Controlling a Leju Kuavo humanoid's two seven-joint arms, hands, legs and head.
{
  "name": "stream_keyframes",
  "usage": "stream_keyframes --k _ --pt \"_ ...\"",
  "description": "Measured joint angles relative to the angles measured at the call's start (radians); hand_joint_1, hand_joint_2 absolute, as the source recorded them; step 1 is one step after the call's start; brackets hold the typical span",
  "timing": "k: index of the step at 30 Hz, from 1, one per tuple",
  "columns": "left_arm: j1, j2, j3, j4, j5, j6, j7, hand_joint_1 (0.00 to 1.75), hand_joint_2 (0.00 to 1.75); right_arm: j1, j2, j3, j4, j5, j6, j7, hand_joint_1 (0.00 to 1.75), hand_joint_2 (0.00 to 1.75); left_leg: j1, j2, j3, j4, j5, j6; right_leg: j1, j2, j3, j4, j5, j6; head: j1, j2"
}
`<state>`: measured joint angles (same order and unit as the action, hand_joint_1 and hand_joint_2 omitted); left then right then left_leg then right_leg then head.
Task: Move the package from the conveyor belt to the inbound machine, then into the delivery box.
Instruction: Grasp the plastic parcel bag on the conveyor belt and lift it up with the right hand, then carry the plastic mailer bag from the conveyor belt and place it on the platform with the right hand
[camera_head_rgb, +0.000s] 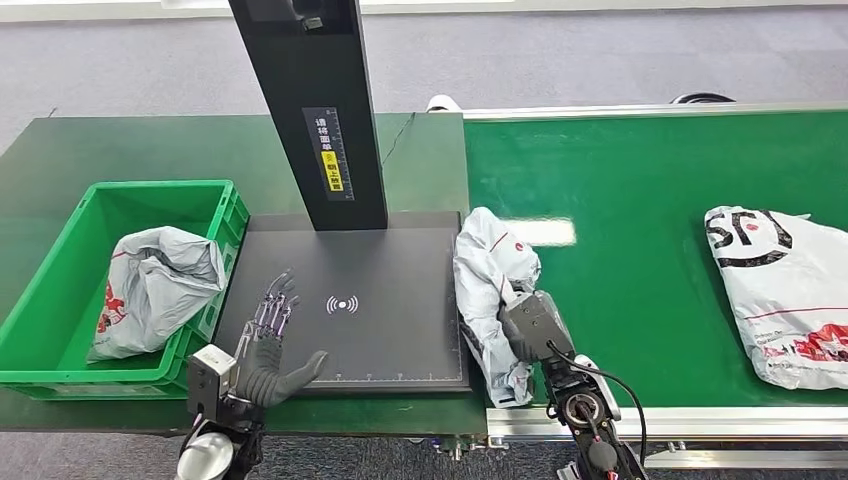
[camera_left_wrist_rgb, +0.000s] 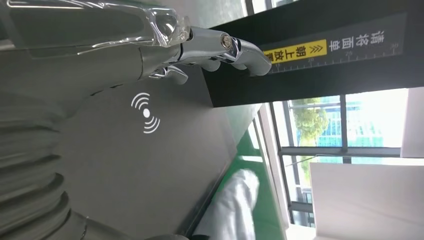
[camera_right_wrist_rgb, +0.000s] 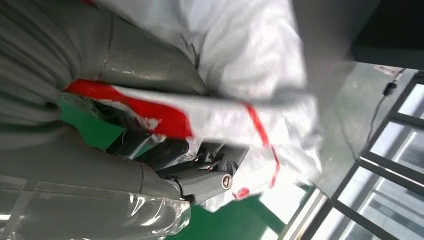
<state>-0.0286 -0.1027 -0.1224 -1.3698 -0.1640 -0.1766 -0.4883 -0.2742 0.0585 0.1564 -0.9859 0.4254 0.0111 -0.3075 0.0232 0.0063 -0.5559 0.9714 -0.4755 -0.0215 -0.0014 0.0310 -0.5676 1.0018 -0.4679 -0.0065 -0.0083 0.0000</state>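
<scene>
Head view, left to right: a green delivery box (camera_head_rgb: 60, 330) sits at the left of the frame on the dark green bench (camera_head_rgb: 130, 145), with a grey package (camera_head_rgb: 155, 285) crumpled inside it. Just right of it, at lower centre-left, the left hand (camera_head_rgb: 272, 350) lies over the near left corner of the inbound machine (camera_head_rgb: 400, 330), a flat black plate with a white signal mark, its fingers (camera_head_rgb: 275, 305) spread and holding nothing. A black post (camera_head_rgb: 315, 110) with a yellow label rises from the plate's far edge. At the plate's right edge, where it meets the green conveyor belt (camera_head_rgb: 640, 200), a white package with red markings (camera_head_rgb: 490, 270) lies crumpled. The right hand (camera_head_rgb: 530, 322) presses into its near right side; the right wrist view shows the dark fingers (camera_right_wrist_rgb: 165, 150) curled under the plastic and the thumb against it, gripping the bag. Far right on the belt lies another white package (camera_head_rgb: 785, 290) printed in black and red.
</scene>
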Motion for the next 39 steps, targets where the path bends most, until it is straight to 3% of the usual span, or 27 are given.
stream_keyframes --k 19,24,27,33,39 --pt "0.006 -0.001 0.006 -0.008 0.001 0.001 -0.002 0.0 1.75 0.015 0.01 -0.011 -0.044 0.003 -0.026 -0.01 1.75 1.75 -0.001 -0.001 -0.001 0.0 0.001 0.0 -0.001 -0.001 0.0 0.0 0.0 0.0 0.0 0.0" --pt "0.0 -0.003 0.012 -0.02 0.026 0.016 -0.026 0.0 1.75 0.038 0.026 -0.056 -0.134 -0.028 -0.257 -0.142 1.75 1.75 -0.001 -0.004 -0.002 0.001 0.001 0.0 -0.001 -0.004 -0.001 0.0 0.0 0.0 0.0 0.0" --pt "-0.011 -0.006 0.019 -0.028 0.046 0.042 -0.044 0.0 1.75 0.057 0.038 -0.093 -0.224 -0.083 -0.347 -0.227 1.75 1.75 -0.001 -0.004 -0.002 0.001 0.001 0.0 -0.002 -0.004 -0.001 0.0 0.0 0.0 0.0 0.0" --pt "-0.019 -0.013 0.042 -0.072 0.096 0.156 -0.135 0.0 1.75 0.088 0.042 -0.105 -0.363 -0.096 -0.352 -0.316 1.75 1.75 -0.001 -0.003 -0.003 0.0 0.001 0.0 -0.002 -0.004 0.0 0.0 0.0 0.0 0.0 0.0" --pt "-0.033 -0.009 0.05 -0.104 0.14 0.208 -0.173 0.0 1.75 0.018 0.042 0.004 -0.331 -0.008 -0.343 -0.326 1.75 1.75 -0.001 -0.006 -0.002 0.0 0.003 0.0 -0.001 -0.006 0.0 0.0 0.0 0.0 0.0 0.0"
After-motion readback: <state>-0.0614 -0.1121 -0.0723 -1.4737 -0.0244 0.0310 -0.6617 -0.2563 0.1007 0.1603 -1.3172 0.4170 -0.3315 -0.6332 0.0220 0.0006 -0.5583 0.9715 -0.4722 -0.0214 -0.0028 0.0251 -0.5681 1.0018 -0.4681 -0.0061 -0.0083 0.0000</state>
